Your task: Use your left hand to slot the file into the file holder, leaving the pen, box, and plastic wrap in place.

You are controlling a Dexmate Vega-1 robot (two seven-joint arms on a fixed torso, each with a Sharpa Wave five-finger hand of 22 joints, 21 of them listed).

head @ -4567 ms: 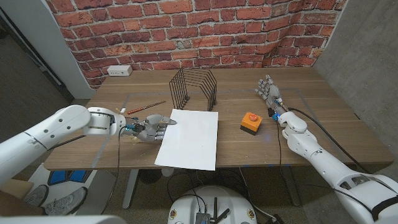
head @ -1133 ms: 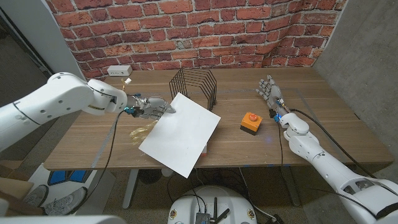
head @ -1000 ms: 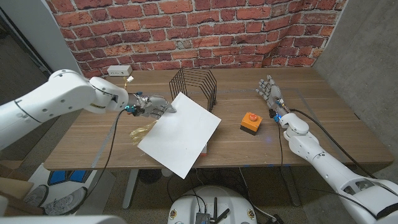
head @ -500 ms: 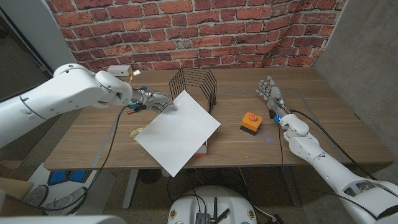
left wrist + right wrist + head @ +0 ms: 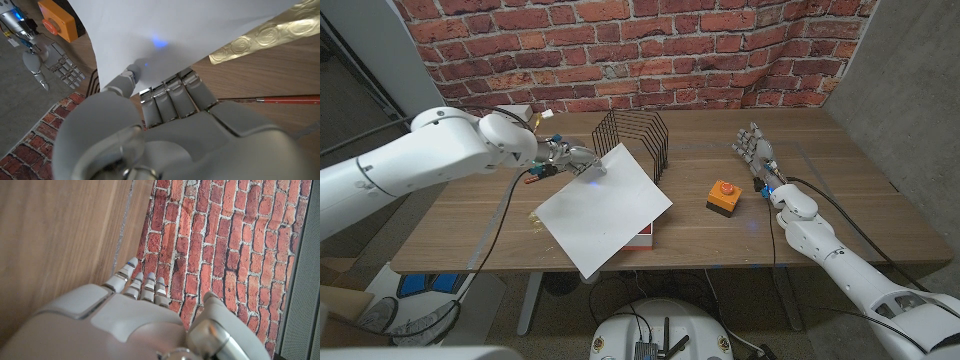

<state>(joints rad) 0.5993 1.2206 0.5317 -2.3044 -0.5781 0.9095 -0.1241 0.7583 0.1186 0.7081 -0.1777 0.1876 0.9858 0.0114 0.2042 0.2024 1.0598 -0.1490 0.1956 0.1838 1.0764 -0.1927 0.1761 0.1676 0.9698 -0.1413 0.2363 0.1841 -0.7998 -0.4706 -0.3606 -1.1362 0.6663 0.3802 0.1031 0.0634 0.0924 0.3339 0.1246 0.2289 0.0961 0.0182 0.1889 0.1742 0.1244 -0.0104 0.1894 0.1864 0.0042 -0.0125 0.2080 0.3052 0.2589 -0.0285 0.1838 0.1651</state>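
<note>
Head view: left robot hand (image 5: 570,160) gripping file (image 5: 602,207) beside file holder (image 5: 632,140); right robot hand (image 5: 753,148) empty, fingers apart.

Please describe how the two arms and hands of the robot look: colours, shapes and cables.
Both arms have smooth, rounded white shells. The left hand and right hand are grey metal, with jointed, segmented fingers. A thin black cable runs along each forearm, and a small blue light glows at each wrist.
</note>
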